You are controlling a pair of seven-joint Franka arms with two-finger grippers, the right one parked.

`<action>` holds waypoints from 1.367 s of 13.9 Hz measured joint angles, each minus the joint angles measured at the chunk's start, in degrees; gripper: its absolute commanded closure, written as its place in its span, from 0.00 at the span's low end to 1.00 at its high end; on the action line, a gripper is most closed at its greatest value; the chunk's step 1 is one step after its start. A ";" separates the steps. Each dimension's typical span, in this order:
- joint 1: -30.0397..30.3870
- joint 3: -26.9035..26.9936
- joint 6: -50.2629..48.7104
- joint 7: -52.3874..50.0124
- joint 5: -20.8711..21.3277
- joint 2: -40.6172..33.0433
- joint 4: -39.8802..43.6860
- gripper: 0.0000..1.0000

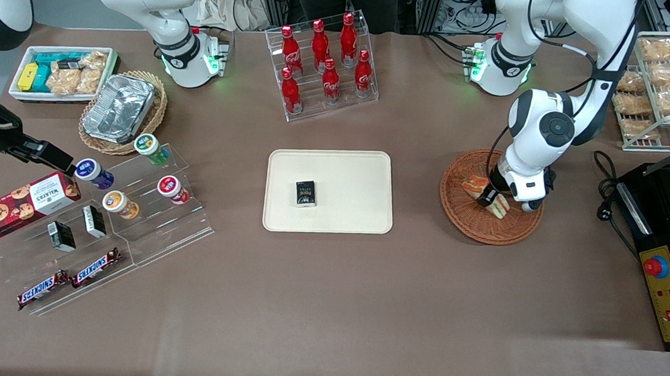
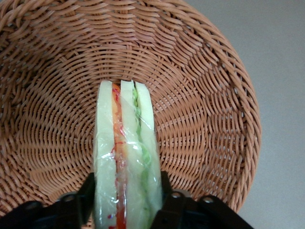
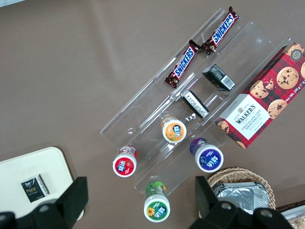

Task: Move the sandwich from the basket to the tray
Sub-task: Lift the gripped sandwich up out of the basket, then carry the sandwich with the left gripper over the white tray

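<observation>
While a brown cloth-covered table [image 1: 328, 304] fills the workspace, cables and dark equipment frames crowd the edge farthest from the front camera. The working left arm bends down from its base over the reddish-brown wicker basket [image 1: 472, 222], wrist pointing at the weave. Its gripper [image 1: 492, 202] sits low inside the basket, black fingers [image 2: 167, 200] pressed against both bread faces of the sandwich [image 2: 125, 157], clamped on it. The sandwich stands on edge in the basket, a plastic-wrapped wedge of pale white bread with orange-red and green filling layers showing between the slices. The basket is round and shallow, woven in tight concentric rings. Near it, toward the parked arm's end, lies the cream-beige tray [image 1: 359, 172], flat and rectangular with rounded corners and a low rim; a small black packet [image 1: 305, 194] rests on it. Farther from the front camera than the tray, red bottles [image 1: 326, 59] stand on a clear stepped rack. Toward the parked arm's end, a clear acrylic stand [image 1: 152, 223] holds small round tubs, and Snickers bars [image 1: 67, 279] lie on its lowest step.
</observation>
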 measured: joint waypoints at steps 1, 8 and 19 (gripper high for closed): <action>0.00 0.00 0.03 0.00 0.00 -0.01 0.00 1.00; -1.26 -0.14 -10.52 3.89 3.19 -7.25 3.34 1.00; -2.07 -5.98 -44.44 31.38 3.00 -18.51 27.04 1.00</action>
